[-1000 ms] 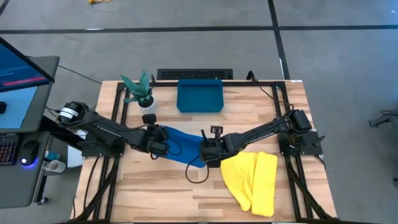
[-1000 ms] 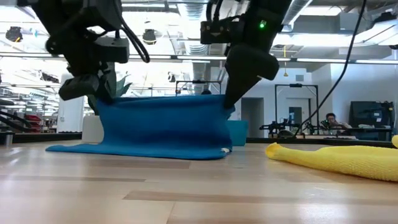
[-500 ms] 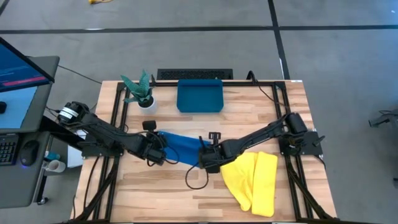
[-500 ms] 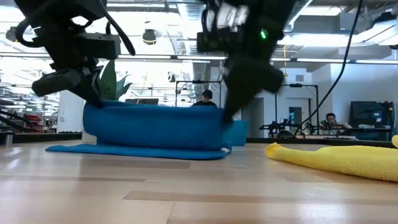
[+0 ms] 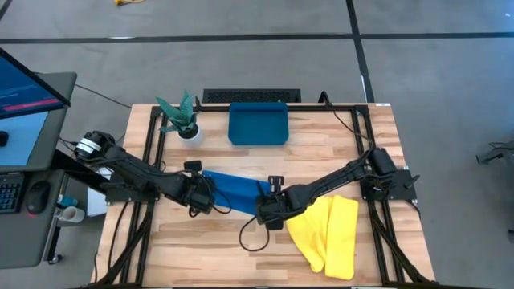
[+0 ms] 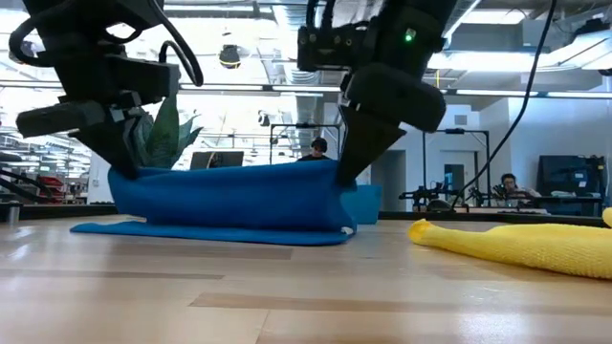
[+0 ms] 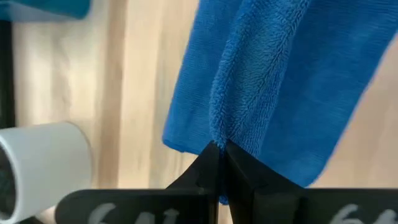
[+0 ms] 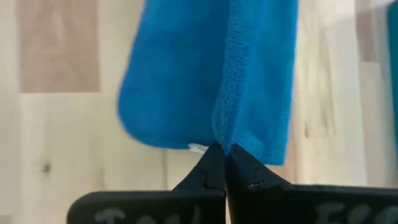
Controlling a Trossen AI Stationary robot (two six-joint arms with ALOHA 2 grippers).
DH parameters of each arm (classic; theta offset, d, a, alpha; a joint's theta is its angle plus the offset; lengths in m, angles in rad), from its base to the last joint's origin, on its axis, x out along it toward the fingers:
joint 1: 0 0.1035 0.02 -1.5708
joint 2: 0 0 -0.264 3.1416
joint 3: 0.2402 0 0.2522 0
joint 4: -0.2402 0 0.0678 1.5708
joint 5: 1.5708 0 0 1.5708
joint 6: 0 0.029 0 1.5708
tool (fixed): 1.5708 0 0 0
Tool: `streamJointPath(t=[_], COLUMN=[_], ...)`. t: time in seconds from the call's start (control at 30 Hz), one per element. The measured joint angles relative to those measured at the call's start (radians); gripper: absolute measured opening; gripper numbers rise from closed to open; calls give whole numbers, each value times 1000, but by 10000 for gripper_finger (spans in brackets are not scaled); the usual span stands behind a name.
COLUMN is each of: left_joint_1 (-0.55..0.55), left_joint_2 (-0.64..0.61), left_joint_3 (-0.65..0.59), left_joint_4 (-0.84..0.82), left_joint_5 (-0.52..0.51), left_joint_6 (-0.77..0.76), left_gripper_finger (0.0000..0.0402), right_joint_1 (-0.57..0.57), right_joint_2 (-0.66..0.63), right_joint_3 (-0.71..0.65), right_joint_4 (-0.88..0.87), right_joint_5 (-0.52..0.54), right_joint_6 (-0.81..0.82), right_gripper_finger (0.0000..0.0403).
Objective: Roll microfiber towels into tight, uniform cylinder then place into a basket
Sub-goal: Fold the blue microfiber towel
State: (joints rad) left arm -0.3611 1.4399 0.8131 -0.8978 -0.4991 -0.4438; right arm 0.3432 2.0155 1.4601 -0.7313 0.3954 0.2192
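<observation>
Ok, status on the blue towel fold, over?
Left gripper and right gripper both shut on blue towel edge, folding it over. Yellow towel loose beside. Basket empty. Nothing blocking.

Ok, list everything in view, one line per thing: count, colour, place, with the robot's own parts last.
blue towel: one, medium blue, table centre, its far edge lifted between both pincers.
yellow towel: one, bright yellow, lying loosely folded on the table's right front.
basket: one, teal-blue, back centre of the table.
plant pot: one, white with a green plant, back left, beside the basket.
table: one, light wood.
monitor: one, blue screen, off the table's left.
left pincer: one, dark, shut on the blue towel's left end.
right pincer: one, dark, shut on its right end.
</observation>
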Motion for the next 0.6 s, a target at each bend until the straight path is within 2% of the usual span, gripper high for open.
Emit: streamJointPath(t=[0.2, 0.3, 0.4, 0.6], left_joint_1=[-1, -1, 0, 2], left_joint_2=[0, 0, 0, 0], left_joint_3=[0, 0, 11, 44], left_joint_4=[-1, -3, -11, -12], left_joint_5=[-10, -115, -216, -357], left_joint_6=[1, 5, 20, 27], left_gripper_finger=[2, 2, 2, 2], right_joint_1=[2, -11, -25, -54], right_joint_2=[0, 0, -8, -11], right_joint_3=[0, 0, 21, 93], right_joint_4=[10, -5, -99, -241], right_joint_5=[-2, 32, 90, 177], right_joint_6=[0, -6, -7, -9], right_gripper_finger=[11, 11, 11, 11])
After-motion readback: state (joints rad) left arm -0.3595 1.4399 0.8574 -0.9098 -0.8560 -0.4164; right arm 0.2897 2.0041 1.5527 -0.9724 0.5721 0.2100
